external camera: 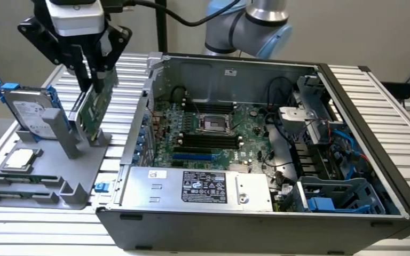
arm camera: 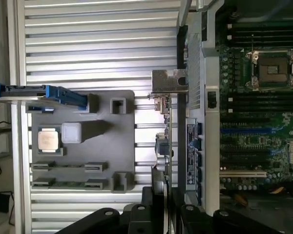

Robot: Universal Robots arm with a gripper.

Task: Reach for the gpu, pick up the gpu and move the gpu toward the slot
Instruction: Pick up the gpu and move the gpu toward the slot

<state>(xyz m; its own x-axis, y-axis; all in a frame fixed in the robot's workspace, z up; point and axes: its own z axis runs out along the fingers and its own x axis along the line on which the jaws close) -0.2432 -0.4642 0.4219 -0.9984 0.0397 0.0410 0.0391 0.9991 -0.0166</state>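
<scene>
The gpu [external camera: 94, 109] is a thin green card standing on edge over the grey holder [external camera: 70, 176] at the exterior view's left. Its lower edge sits at the holder's notch, and I cannot tell whether it has lifted clear. My gripper [external camera: 93, 80] comes down from above and is shut on the card's upper edge. In the wrist view the gpu [arm camera: 162, 146] shows edge-on with its silver bracket [arm camera: 169, 81] at the far end, and the gripper [arm camera: 164, 195] has a black finger on each side of it. The motherboard's expansion slots [external camera: 194, 158] lie inside the open computer case [external camera: 376, 160].
On the holder are a silver hard drive with blue rails [external camera: 30, 112], a processor chip [external camera: 20, 159] and green memory sticks [external camera: 16, 178]. The case wall [external camera: 144, 106] rises right beside the card. A power supply [external camera: 198, 186] fills the case's near side.
</scene>
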